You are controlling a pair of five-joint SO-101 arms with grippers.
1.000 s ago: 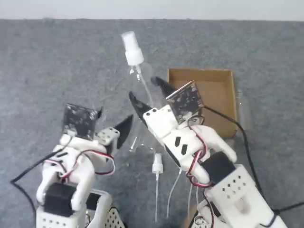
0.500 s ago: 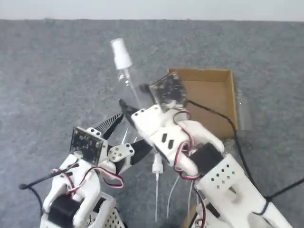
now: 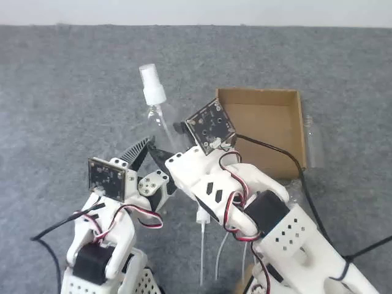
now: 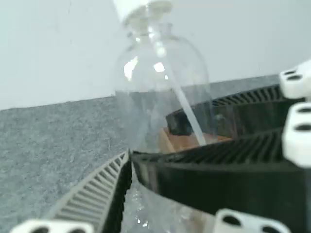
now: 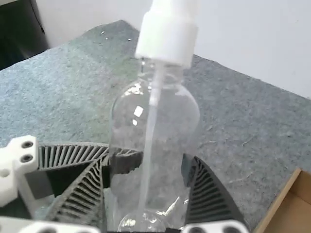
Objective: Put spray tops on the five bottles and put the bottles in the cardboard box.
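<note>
**Bottles, clear: 2 counted.**
- One bottle (image 5: 155, 131) stands upright inside the right hand (image 5: 146, 167), which is clamped on its lower body. A white spray top (image 5: 167, 29) is fitted on it, and its dip tube runs down inside.
- In the high view this bottle (image 3: 160, 119) rises just ahead of both hands.
- A second bottle (image 3: 313, 144) lies on the tabletop (image 3: 73, 92). It is on the far side of the box from the right hand and has no top (faint, hard to make out).

**Spray tops: 2 counted.**
- One is the fitted top noted above.
- One loose spray top (image 3: 202, 215) lies behind the right hand, toward that arm's base.
- Two thin tubes (image 3: 222, 250) lie just beside it; their heads are hidden under the arm.

**Cardboard box: 1.**
- The cardboard box (image 3: 260, 93) is open and sits close beside the right hand, on the side away from the left hand.

**Hands: 2.**
- The right hand (image 3: 168, 141) is as above.
- The left hand (image 3: 147, 162) sits right against the right hand at the bottle's base. Whether it grips cannot be told.
</note>
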